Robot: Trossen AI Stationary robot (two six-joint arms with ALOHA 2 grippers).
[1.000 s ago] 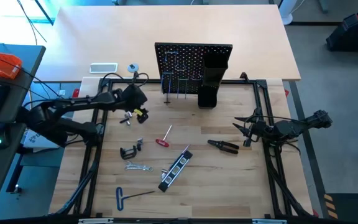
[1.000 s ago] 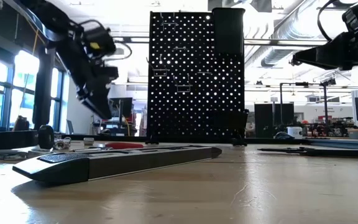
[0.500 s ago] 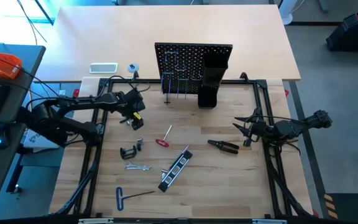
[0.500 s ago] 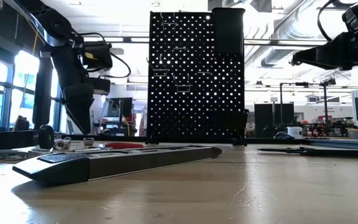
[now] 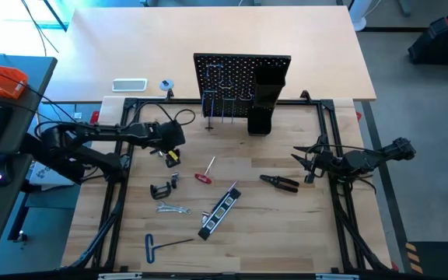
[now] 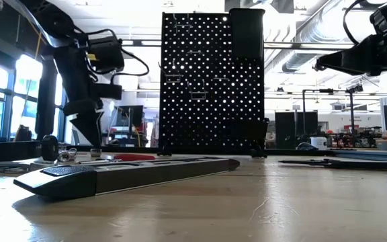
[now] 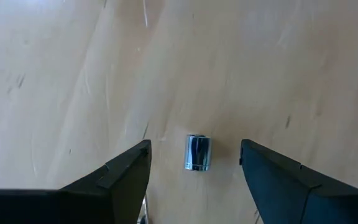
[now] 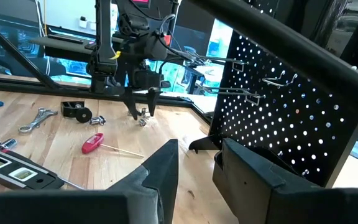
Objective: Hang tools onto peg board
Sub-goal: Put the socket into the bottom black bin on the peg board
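The peg board [image 5: 242, 82] stands upright at the table's far side, with hooks and a black box holder [image 5: 264, 101]. The tools lie flat on the table: C-clamp [image 5: 162, 189], wrench [image 5: 172, 208], red-handled screwdriver [image 5: 204, 175], pliers [image 5: 280, 183], black-and-silver bar [image 5: 220, 210] and blue hex key [image 5: 158, 245]. My left gripper [image 7: 195, 147] points down, open, just above the table. A small silver socket [image 7: 197, 152] lies between its fingertips, untouched. My right gripper [image 8: 197, 149] waits at the right, open and level, holding nothing.
A black frame [image 5: 123, 194] runs around the work area. A second small silver piece [image 8: 98, 120] lies beside the C-clamp. Bare wood lies between the pliers and the peg board and along the near right of the table.
My left gripper has come down toward the table and a little toward its near edge. It has rolled from a slant to nearly upright over the small silver socket. Its fingers have stayed open. No tool has moved.
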